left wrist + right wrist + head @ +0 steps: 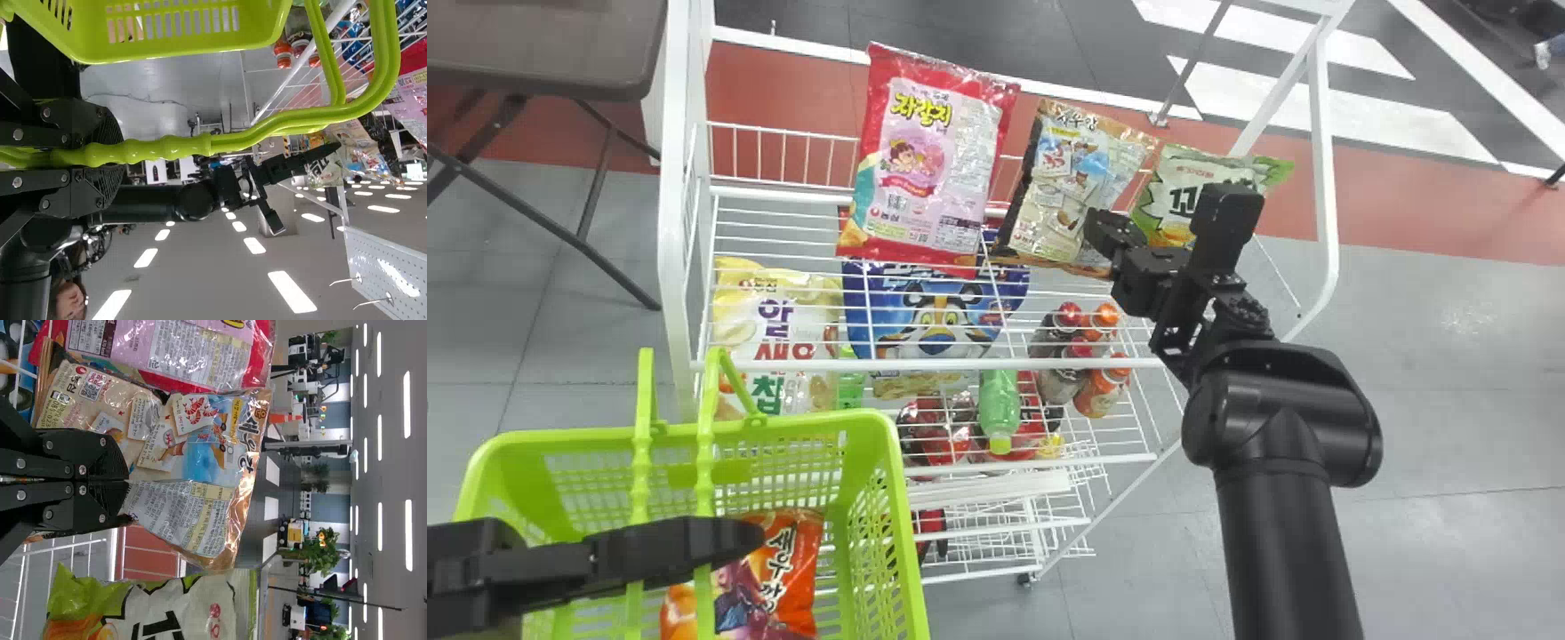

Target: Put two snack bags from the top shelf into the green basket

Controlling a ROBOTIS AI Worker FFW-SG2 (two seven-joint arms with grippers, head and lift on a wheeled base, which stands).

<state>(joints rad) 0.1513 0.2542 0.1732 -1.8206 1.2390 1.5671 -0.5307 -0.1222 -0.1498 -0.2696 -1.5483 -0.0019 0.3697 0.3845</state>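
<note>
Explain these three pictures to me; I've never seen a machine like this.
This is a robot with two black arms. One picture looks forward and down from its head; the other two come from cameras on its wrists, turned on their side.

In front is a white wire rack. On its top shelf are a red bag, a brown bag and a green bag. Lower down are a blue bag and bottles.

The left gripper is closed around the handles of the green basket, which has an orange bag inside. The right gripper is at the brown bag with its fingers together, and seems to be pinching it.
</note>
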